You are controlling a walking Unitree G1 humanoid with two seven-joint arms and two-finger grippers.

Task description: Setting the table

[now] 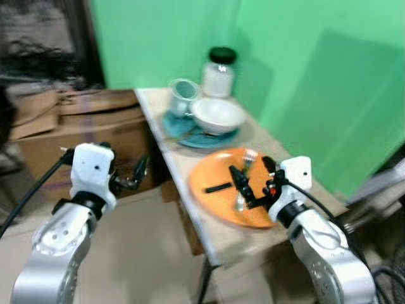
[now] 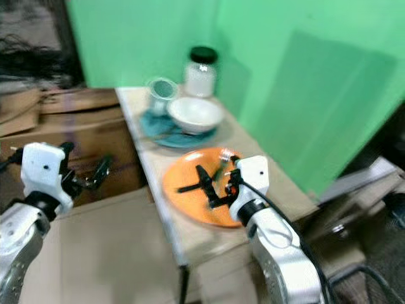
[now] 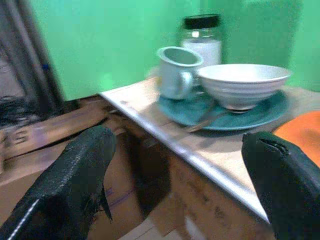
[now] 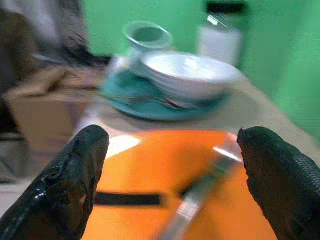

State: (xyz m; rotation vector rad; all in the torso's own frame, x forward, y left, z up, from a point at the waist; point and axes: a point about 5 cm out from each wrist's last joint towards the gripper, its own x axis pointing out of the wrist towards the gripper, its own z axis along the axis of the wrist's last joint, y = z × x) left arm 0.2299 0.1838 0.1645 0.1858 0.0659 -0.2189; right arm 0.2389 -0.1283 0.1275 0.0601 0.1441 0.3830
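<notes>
Both arms were silver metal, rounded at the forearm, each ending in a white boxy wrist block. The left gripper [image 1: 138, 172] and right gripper [image 1: 251, 182] carried long black fingers [image 3: 75, 175] with a textured surface. Black cables trailed from each wrist.

Apart from a letter "S" on the cardboard box, no text, label, brand or number can be read anywhere in these pictures. The brown cardboard box [image 3: 45, 135] beside the narrow wooden table [image 1: 166, 136] carries dark printed marks on its side in the left wrist view, but only a letter "S" can be made out. The clear glass jar with a black lid [image 1: 219, 71], standing at the far edge of the tabletop, shows a white filling and no legible label. The pale green mug [image 3: 176, 71], the white ribbed bowl [image 3: 243, 84], the teal plate [image 1: 204, 137] and the round orange plate [image 1: 218, 183] bear no readable markings.
</notes>
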